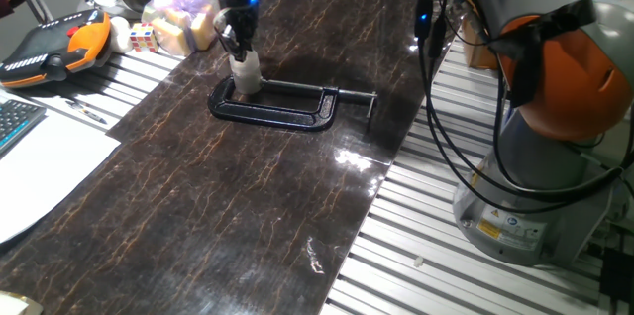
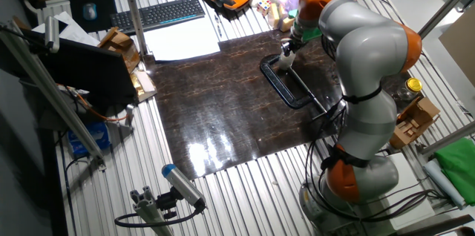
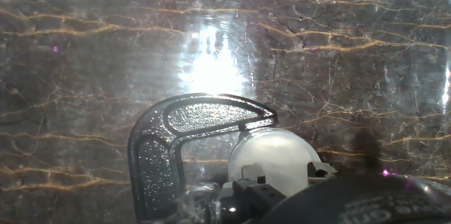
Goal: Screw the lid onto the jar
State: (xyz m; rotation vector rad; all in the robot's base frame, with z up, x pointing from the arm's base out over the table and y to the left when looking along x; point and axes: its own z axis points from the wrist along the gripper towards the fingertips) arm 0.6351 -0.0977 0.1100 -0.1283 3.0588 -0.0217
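Note:
The jar (image 1: 247, 80) is a small whitish cylinder standing upright on the dark mat, inside the open mouth of a black C-clamp (image 1: 287, 109). The lid (image 1: 242, 58) sits on top of it. My gripper (image 1: 239, 50) comes straight down from above, shut on the lid. The other fixed view shows the gripper (image 2: 286, 52) over the jar (image 2: 284, 61) at the clamp's far end. In the hand view the lid (image 3: 278, 155) shows as a pale round dome beside the clamp's curved frame (image 3: 162, 153). My fingers (image 3: 257, 189) cover its lower edge.
The clamp's screw handle (image 1: 357, 97) points right across the mat (image 1: 198, 206). Behind the jar are a bag of soft items (image 1: 183, 13), a Rubik's cube and an orange teach pendant (image 1: 50, 48). White paper (image 1: 40, 166) lies at the left. The arm's base (image 1: 555, 107) stands at the right.

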